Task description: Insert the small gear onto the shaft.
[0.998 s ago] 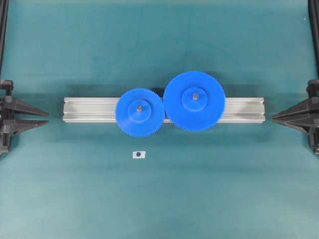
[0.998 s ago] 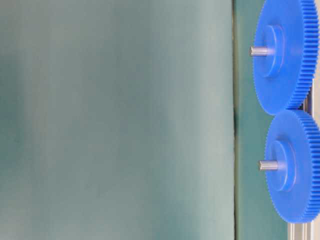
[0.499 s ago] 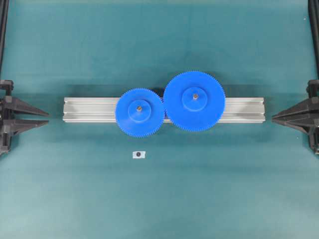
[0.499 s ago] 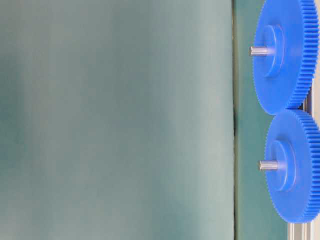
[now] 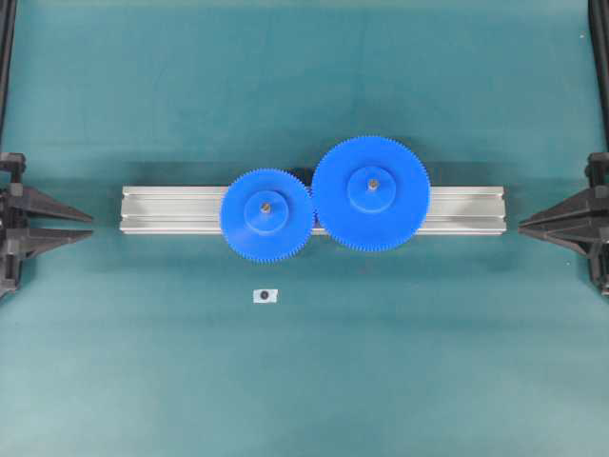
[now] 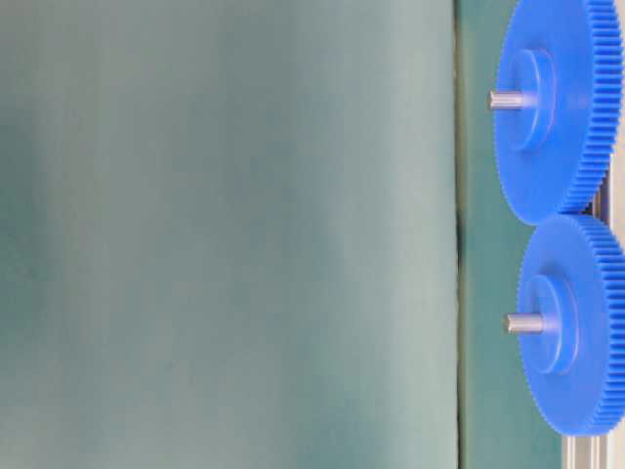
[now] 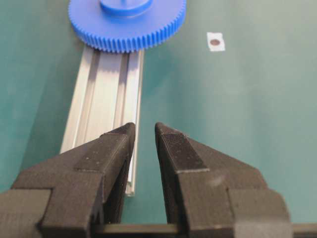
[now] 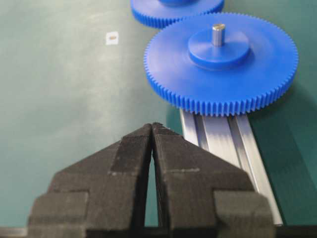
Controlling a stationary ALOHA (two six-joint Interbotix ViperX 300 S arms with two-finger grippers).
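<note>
1. Plainly, the small gear sits flat on the aluminium rail, just left of the rail's middle in the overhead view, with the shaft standing up through its raised hub.
2. Beside it on the same rail sits the larger blue gear, its teeth touching those of the small gear; a grey metal pin rises from its hub.
3. From table level, both gears appear with their flat faces showing at the right border, and the shaft pokes out of the small gear hub.
4. On the green bench, in front of the rail and just below the small gear, lies a small white tag with a dark dot.
5. Off the rail's left end, well apart from it, the left pincer holds nothing, with a narrow gap between its tips.
6. Beyond the rail's right end, the right pincer grips nothing, its tips pressed together.
</note>
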